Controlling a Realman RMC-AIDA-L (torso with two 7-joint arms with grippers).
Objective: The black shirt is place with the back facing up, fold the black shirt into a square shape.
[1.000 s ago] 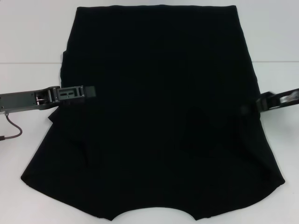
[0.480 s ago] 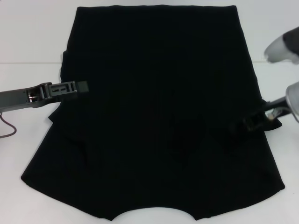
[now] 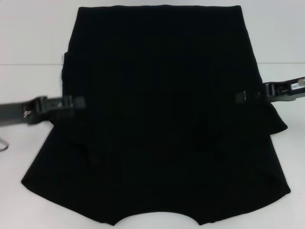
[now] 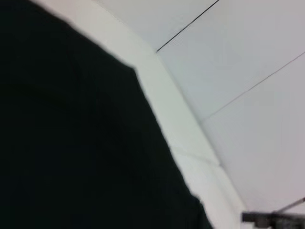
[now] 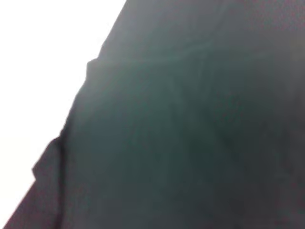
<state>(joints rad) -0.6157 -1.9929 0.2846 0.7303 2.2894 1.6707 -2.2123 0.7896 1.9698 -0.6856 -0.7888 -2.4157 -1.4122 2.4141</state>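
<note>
Black shirt (image 3: 162, 119): spread flat over the white desk (image 3: 28, 52), curved neckline nearest the robot
Left hand (image 3: 78, 101): at the shirt's left edge; finger state cannot be told
Right hand (image 3: 240, 97): at the right edge; likewise unclear
Desk: pale, thin seam lines farther back

Bare table (image 3: 28, 43) around black shirt (image 3: 157, 119)

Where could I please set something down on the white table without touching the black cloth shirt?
Bare white table lies at both far corners, beside the black cloth shirt, and near its lower left. The mid-sides are crowded: left gripper and right gripper reach in there.
</note>
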